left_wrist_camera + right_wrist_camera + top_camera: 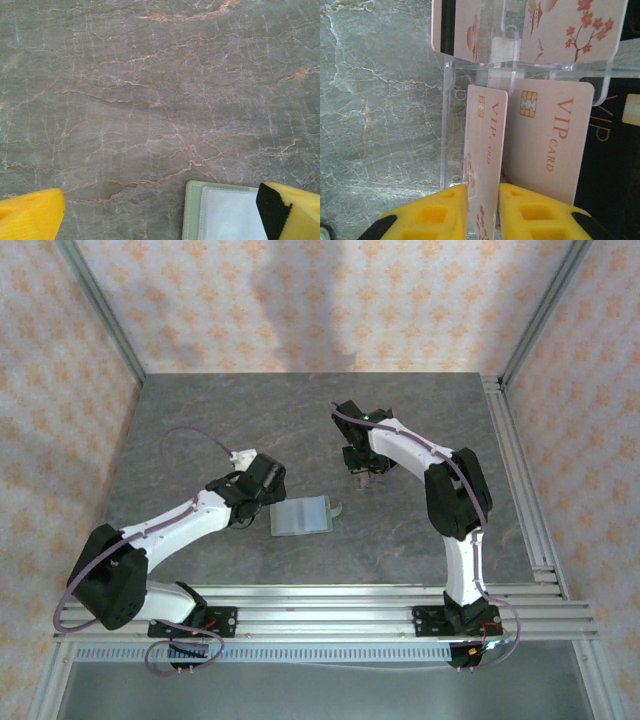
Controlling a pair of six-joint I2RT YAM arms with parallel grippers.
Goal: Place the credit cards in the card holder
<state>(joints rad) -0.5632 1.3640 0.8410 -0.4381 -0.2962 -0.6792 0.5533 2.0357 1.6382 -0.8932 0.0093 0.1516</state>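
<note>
Not yet pinching one pink credit card (485, 140) edge-on, the right fingers (445, 212) stand narrowed around it; the left fingers (30, 217) gape wide, empty, card holder (220, 215) just beside one tip.

A robot lab cell: aluminium frame rails (350, 605), patterned backdrop walls (300, 300), marbled tabletop (300, 410).

Top external looks down from above and behind the arm bases (195, 620) over the whole table (200, 440). Left wrist faces down, close, sharing the card holder (222, 214) with it. Right wrist hangs very close to a pink VIP card (485, 150).
</note>
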